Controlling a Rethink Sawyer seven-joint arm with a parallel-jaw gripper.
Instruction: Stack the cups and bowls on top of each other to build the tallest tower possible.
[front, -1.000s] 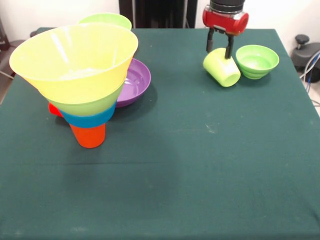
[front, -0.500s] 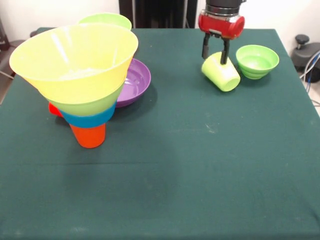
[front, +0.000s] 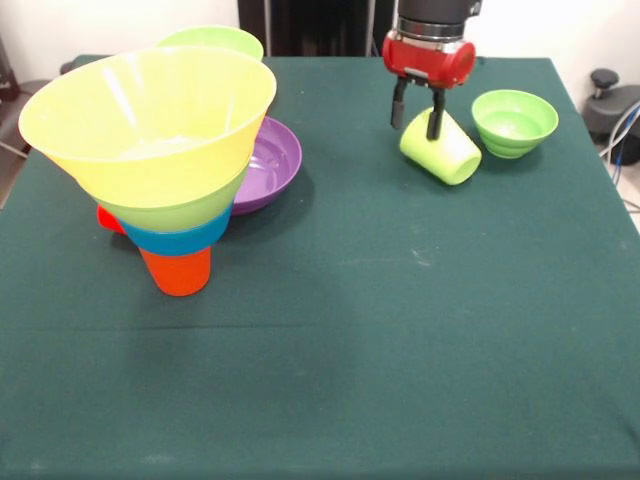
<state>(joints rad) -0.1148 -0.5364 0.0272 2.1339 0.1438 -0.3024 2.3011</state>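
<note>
tower (front: 160, 170) of stacked plastic stands near the desk's (front: 400, 330) left edge, toward the far side: a wide yellow bowl (front: 150, 120) on top, a lime green bowl (front: 175, 213) under it, then a blue bowl (front: 180, 238), all resting on a narrow orange cup (front: 177, 270) that touches the green cloth. the stack widens upward like a funnel. a purple bowl (front: 270, 160) sits on the desk just beside the tower, partly hidden behind the yellow rim. another lime green bowl (front: 212, 40) shows only its rim behind the tower, near the far left corner. a small green bowl (front: 514, 122) sits upright near the far right corner. just beside it, a lime green cup (front: 440, 148) lies on its side on the cloth, mouth facing away and left, base toward the small green bowl but apart from it. the pincer (front: 416, 110), under a red and black wrist, is open at this cup, its fingers apart, not gripping it. a bit of a red cup (front: 108, 218) peeks out behind the tower's lower left side.
</note>
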